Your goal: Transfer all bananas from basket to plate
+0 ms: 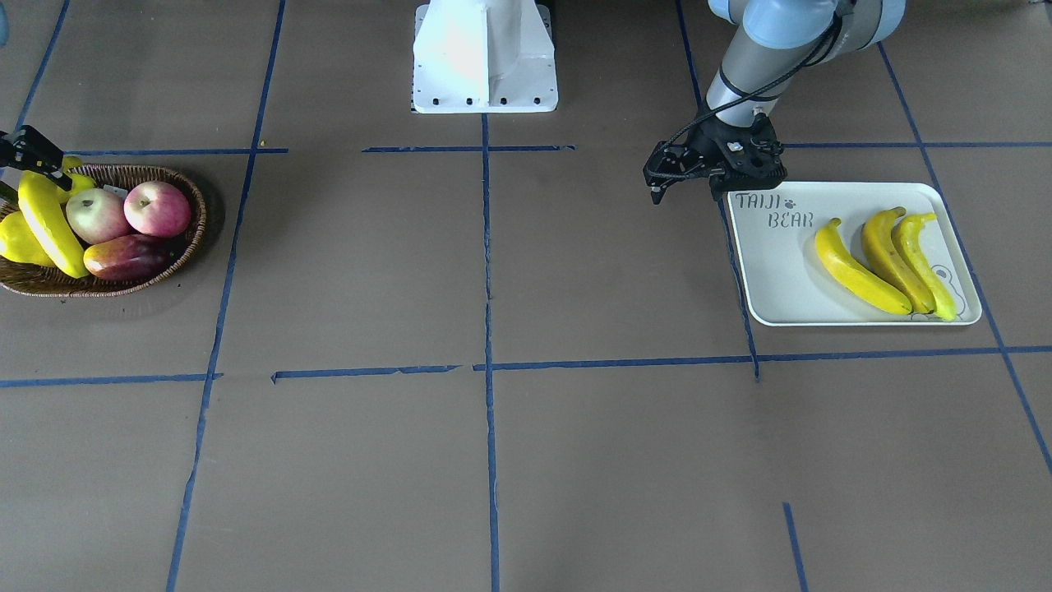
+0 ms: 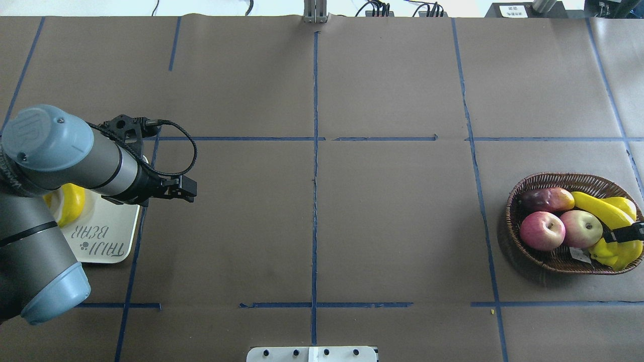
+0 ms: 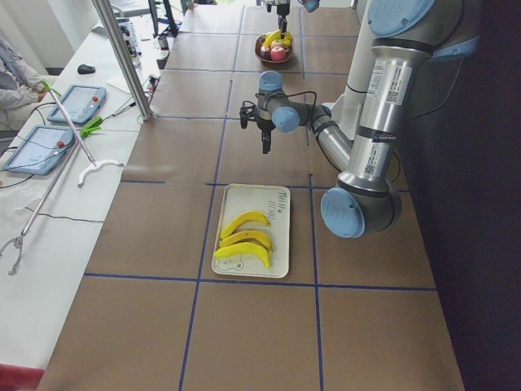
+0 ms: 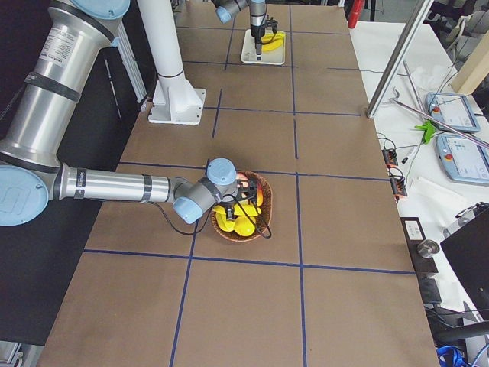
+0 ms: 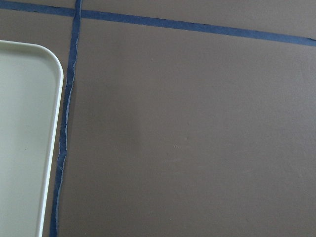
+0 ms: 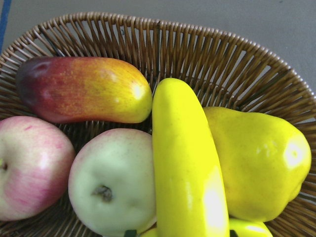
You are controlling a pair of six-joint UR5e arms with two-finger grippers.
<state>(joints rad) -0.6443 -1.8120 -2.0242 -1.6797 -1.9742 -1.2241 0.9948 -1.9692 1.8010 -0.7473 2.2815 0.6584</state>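
Observation:
Three bananas (image 1: 859, 267) lie side by side on the plate (image 1: 772, 279), a white "TAIJI BEAR" tray. My left gripper (image 1: 682, 193) hangs open and empty over the table just beside the plate's lettered end; it also shows in the overhead view (image 2: 190, 192). A fourth banana (image 2: 601, 208) lies in the wicker basket (image 2: 513, 221). My right gripper (image 2: 624, 234) is down on that banana's end. In the right wrist view the banana (image 6: 182, 163) runs down the middle, with the dark fingertips at the bottom edge on either side of it.
The basket also holds two apples (image 1: 156, 208), a red-yellow mango (image 1: 127, 256) and a stubby yellow pear (image 6: 252, 168). The robot's white base (image 1: 485, 57) stands at the table's robot side. Blue tape lines cross the brown table.

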